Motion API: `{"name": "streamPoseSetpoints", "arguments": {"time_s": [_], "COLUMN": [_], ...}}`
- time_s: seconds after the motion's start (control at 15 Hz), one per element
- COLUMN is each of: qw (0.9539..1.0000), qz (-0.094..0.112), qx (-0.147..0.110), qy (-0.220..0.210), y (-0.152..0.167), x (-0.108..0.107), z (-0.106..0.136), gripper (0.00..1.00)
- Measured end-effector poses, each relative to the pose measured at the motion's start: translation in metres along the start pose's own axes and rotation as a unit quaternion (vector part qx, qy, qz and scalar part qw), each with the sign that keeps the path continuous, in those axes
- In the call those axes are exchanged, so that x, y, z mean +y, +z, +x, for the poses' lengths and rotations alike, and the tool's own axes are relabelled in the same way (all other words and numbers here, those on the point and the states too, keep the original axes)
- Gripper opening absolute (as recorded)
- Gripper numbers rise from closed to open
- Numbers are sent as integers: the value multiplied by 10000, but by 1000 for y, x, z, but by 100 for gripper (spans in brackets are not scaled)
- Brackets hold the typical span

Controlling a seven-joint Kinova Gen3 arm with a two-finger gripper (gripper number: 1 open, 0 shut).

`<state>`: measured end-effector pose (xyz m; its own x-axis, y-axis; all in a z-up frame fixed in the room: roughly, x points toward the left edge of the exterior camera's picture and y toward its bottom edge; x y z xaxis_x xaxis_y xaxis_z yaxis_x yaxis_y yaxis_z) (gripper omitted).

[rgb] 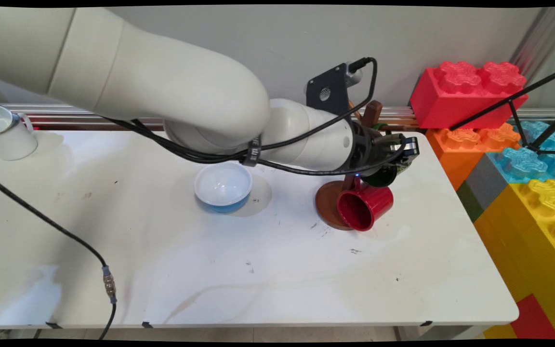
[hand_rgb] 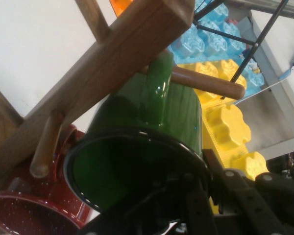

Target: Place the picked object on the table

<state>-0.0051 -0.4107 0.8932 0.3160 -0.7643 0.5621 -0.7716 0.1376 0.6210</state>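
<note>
The gripper [rgb: 399, 156] had its fingers clamped on a green mug's [hand_rgb: 152, 127] rim at the wooden rack [hand_rgb: 112, 63] (red mug [rgb: 365, 206] hung below).

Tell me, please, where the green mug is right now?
The green mug hangs on a peg of the wooden mug rack, right of centre in the main view, above the red mug.

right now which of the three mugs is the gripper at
The green mug on the wooden mug rack; the gripper is right at its rim. The red mug hangs lower, the white mug stands far left.

Bright even light, soft shadows, glare on the white table [rgb: 258, 270].
</note>
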Motion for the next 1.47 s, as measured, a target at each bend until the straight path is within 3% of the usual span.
{"name": "streamPoseSetpoints", "arguments": {"time_s": [0.4,0.73,1.2,1.47], "qw": [9998,9984,9954,9905], "qz": [-192,-550,-842,-952], "qx": [-12,-45,-392,-697], "qy": [13,123,243,703], "y": [-10,-16,-30,-40], "x": [6,20,31,35], "z": [3,9,6,9], "gripper": [0,0,0,0]}}
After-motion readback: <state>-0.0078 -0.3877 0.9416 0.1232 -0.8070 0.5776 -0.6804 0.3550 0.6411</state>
